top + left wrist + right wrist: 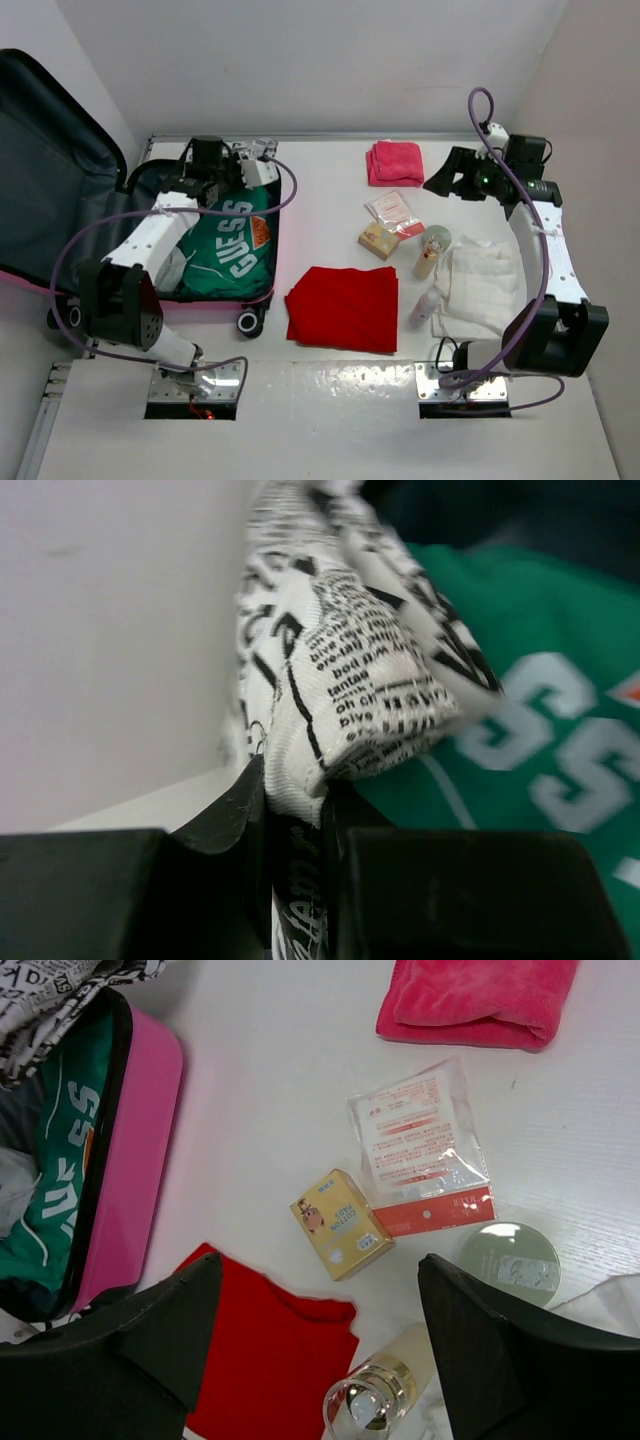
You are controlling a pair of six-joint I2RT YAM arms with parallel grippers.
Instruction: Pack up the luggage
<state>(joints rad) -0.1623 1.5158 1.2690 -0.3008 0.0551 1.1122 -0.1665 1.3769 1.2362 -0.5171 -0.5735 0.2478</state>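
The pink luggage (205, 303) lies open at the left, its dark grey lined lid (50, 170) raised. A green printed shirt (230, 245) lies inside it. My left gripper (238, 162) is at the case's far end, shut on a white newspaper-print cloth (340, 650), held over the shirt (540, 680); the jaws (295, 780) pinch its edge. My right gripper (450, 175) hangs open and empty above the table. In the right wrist view its fingers (320, 1260) frame a yellow box (340, 1223), with the luggage (140, 1140) at left.
On the table right of the case: a folded red cloth (343, 307), pink towel (394, 162), clear sachet (395, 212), yellow box (379, 240), round green jar (437, 238), pump bottle (427, 262), small bottle (423, 308) and white cloth (478, 285).
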